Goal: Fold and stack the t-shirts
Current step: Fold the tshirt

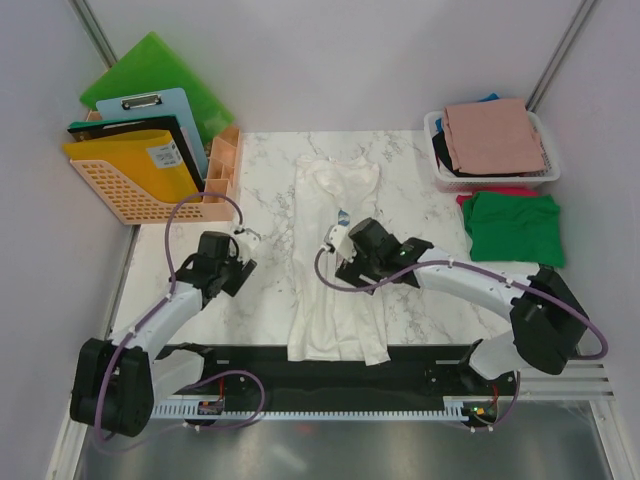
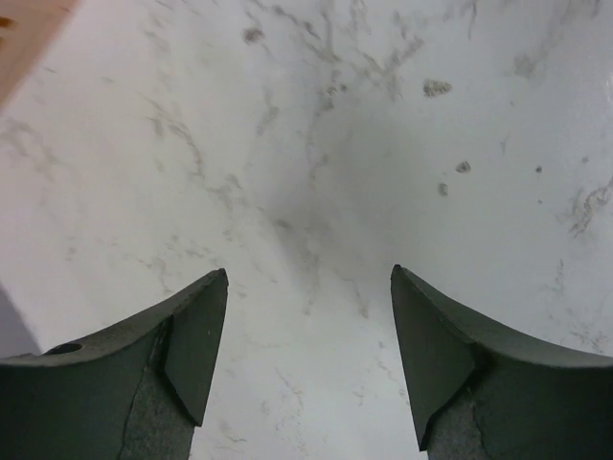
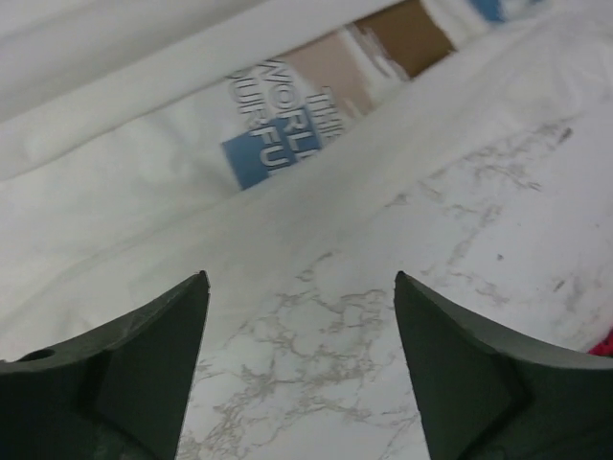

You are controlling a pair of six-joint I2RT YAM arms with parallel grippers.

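Right wrist view: right claw [image 3: 299,280] spread wide, nothing between jaws, over marble counter [image 3: 460,240] just beside edge of cream-white t-shirt [image 3: 124,201]. Chest print [image 3: 287,125]: blue block, brown patch, partial lettering "THE", "WORL", "URF"; rest unreadable. Top view: shirt lies as long narrow strip mid-counter. Left claw [image 2: 308,271] wide, empty, over bare marble. Green t-shirt [image 1: 515,228] at right edge; dusty-pink t-shirt [image 1: 495,135] over white basket [image 1: 470,181].
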